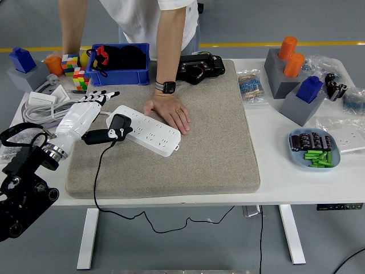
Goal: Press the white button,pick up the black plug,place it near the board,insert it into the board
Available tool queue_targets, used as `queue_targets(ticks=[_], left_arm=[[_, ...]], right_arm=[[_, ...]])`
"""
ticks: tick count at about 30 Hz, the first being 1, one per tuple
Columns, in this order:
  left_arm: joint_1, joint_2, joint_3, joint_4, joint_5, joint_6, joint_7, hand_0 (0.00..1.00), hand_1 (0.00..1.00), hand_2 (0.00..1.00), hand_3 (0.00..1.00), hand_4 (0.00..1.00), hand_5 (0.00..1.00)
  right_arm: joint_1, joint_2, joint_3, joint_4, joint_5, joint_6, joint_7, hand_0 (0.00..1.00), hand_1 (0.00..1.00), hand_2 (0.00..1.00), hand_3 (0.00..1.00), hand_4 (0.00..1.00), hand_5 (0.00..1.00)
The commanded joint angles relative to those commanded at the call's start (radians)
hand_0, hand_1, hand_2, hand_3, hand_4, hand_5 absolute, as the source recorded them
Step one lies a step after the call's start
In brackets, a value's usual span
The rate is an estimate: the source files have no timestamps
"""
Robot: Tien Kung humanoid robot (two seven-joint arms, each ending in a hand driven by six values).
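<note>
The black plug (118, 126) sits at the left end of the white power strip (148, 130), resting on or in the strip's sockets there; whether it is fully seated I cannot tell. Its black cable (97, 171) runs down over the grey mat (194, 142), drops off the counter's (268, 188) near edge and loops below. The strip lies slantwise on the mat, its left end farther from the camera than its right end. The left robot hand (85, 114), white with black fingertips, lies just left of the plug, its fingers (101, 97) spread and stretched toward the far side, gripping nothing; its thumb reaches toward the plug's lower edge and looks close to it, though contact is unclear. The black left arm (23, 182) comes in from the lower left corner. At the far side a person leans in, one hand (168, 111) pressed flat on the mat and touching the strip's upper right part, a black watch (167, 87) on that wrist. Behind the strip stands a blue bin (120, 64) with dark things inside, beside colourful cubes (73, 68). To the right, off the mat, are grey blocks with orange cylinders (290, 56) and a blue dish (313, 148) holding green and dark small parts.
</note>
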Motion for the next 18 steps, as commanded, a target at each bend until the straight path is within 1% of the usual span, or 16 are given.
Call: queue_targets(ticks=[5,6,9,14,17,18], left_arm=[[0.007,0.000,0.011,0.022,0.034,-0.018,0.023,0.955,0.951,0.872,0.869,0.941,0.781],[0.009,0.000,0.013,0.024,0.037,-0.020,0.024,0.963,0.969,0.904,0.861,0.936,0.788],[0.014,0.003,0.020,0.033,0.046,-0.027,0.030,0.963,0.969,0.904,0.861,0.936,0.788],[0.012,0.007,0.033,0.032,0.042,-0.029,0.030,0.965,0.968,0.894,0.856,0.918,0.773],[0.009,0.005,0.039,0.031,0.040,-0.028,0.030,0.965,0.968,0.894,0.856,0.918,0.773],[0.008,0.004,0.041,0.031,0.040,-0.028,0.031,0.965,0.966,0.890,0.852,0.905,0.765]], right_arm=[[0.001,-0.002,-0.004,0.003,0.000,-0.001,0.001,0.704,0.614,0.624,0.597,0.633,0.351],[0.001,-0.002,-0.004,0.003,0.001,-0.002,0.002,0.704,0.618,0.624,0.597,0.633,0.350],[0.000,-0.003,-0.008,0.002,0.001,-0.003,0.002,0.704,0.618,0.624,0.597,0.633,0.350],[-0.001,-0.004,-0.008,0.001,0.001,-0.003,0.002,0.703,0.616,0.624,0.597,0.633,0.350],[-0.001,-0.004,-0.010,0.001,0.001,-0.003,0.002,0.703,0.616,0.624,0.597,0.633,0.350],[-0.001,-0.004,-0.010,0.001,0.002,-0.003,0.002,0.703,0.616,0.624,0.597,0.633,0.350]])
